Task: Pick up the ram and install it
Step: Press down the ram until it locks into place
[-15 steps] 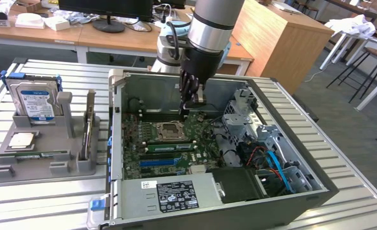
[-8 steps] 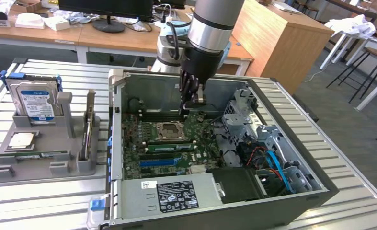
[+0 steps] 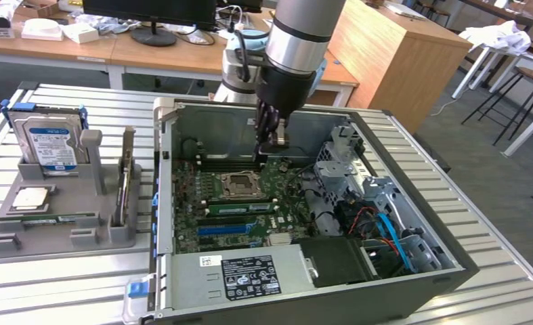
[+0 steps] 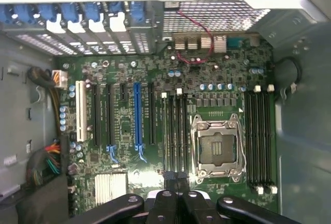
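A long green stick, which I'm taking for the ram [image 3: 54,219], is lying flat in the grey holder [image 3: 31,238] on the desk [image 3: 68,291], at nine o'clock from the open computer case [image 3: 447,269]. It's looking light, stiff and thin, and probably fragile, so it's best pinched by its long edges, away from the chips. Farther back, the jaws [image 3: 269,145] [image 4: 176,199] are hanging over the motherboard [image 4: 124,162], pressed together, and I'm seeing nothing between them.
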